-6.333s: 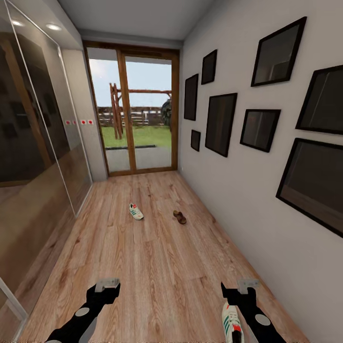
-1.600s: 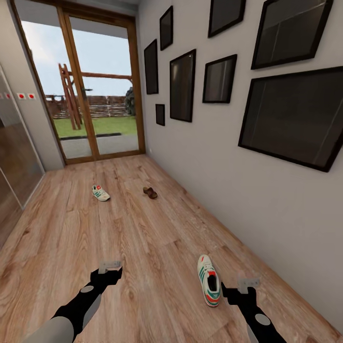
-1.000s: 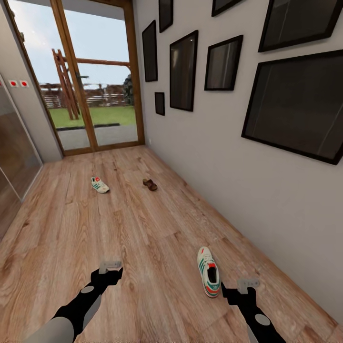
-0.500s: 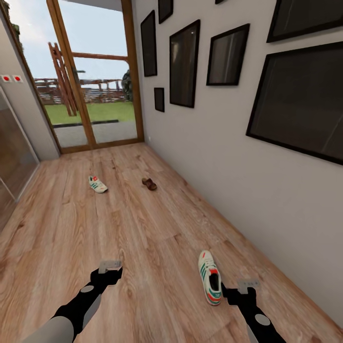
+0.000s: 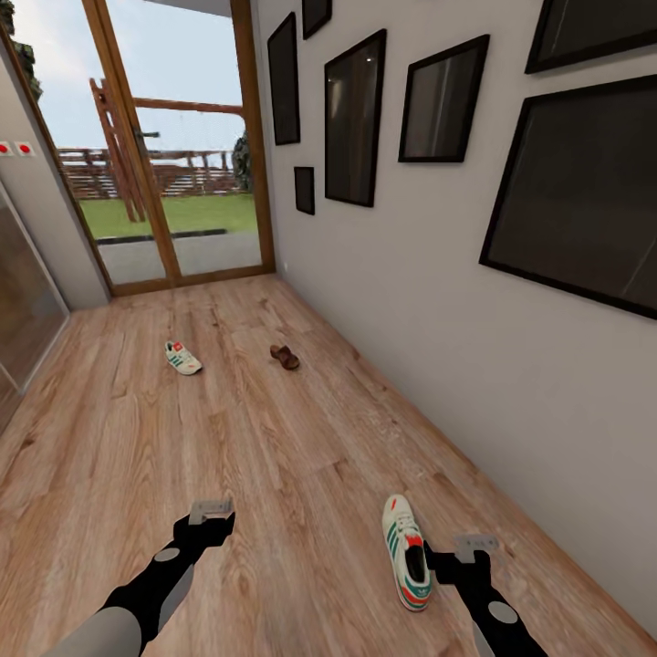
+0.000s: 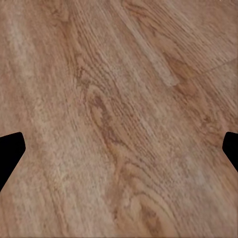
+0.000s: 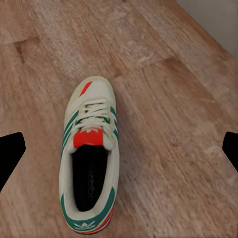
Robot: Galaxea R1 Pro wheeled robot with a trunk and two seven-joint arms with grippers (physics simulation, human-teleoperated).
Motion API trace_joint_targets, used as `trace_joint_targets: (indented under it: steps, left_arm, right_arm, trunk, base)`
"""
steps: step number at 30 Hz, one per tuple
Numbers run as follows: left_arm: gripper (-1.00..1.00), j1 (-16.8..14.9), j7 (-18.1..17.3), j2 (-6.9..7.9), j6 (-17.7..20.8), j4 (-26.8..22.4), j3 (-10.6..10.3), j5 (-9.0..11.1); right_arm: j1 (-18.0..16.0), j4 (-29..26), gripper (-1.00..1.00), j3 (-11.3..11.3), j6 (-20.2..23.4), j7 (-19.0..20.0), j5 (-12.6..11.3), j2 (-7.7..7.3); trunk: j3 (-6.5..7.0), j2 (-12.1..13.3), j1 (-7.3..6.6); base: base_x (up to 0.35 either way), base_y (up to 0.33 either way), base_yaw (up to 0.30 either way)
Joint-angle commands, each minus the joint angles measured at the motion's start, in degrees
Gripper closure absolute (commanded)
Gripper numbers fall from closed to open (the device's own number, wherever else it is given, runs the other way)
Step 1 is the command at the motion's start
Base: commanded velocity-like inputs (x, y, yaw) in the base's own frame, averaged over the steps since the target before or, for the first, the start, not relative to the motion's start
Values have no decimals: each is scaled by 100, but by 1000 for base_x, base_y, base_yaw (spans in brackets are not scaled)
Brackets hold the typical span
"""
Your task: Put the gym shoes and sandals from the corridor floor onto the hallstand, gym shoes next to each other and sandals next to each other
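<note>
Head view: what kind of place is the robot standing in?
Most likely a narrow home corridor: wood plank floor, black-framed pictures along one wall, wood-framed glass doors to a garden at the end, and a gym shoe and a sandal lying about.

The floor (image 5: 274, 456) in front of me is light wood plank. One sneaker (image 5: 406, 550) lies on it close by, beside the wall, toe pointing away from me. Farther off, toward the glass doors, a second sneaker (image 5: 182, 358) and a brown sandal (image 5: 285, 357) lie apart.
</note>
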Motion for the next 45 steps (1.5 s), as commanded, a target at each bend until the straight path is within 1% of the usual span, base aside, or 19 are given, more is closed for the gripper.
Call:
trace_joint_targets:
  steps: [1,7,19,26,45]
  left_arm:
    - [-100,-1,-4,-1,-17,6,8,11]
    - [-100,-2,-4,-2,-22,6,7,15]
    - [-100,-5,-30,7,-31,-8,-8,2]
    - [-100,-5,-36,11,-28,-3,5,13]
    - [-100,2,-39,-1,-36,-2,1,31]
  right_arm:
    - [-2,0,-100,-4,-17,-1,2,0]
    - [-2,-5,-100,-8,-17,6,2,0]
    - [-2,-5,-100,-3,-17,13,2,0]
    - [-2,-5,-100,-10,-17,2,2,0]
    - [-2,-5,-100,-12,-17,4,2,-8]
  trunk:
    - [-5,-2,-1]
    - [-5,-2,-1]
    - [-5,-2,-1]
    - [-181,-11,18]
    - [-769,-36,67]
  base:
    - [100,0,0]
    - [166,119,0]
    - [14,17,0]
    - [0,0,0]
    - [0,0,0]
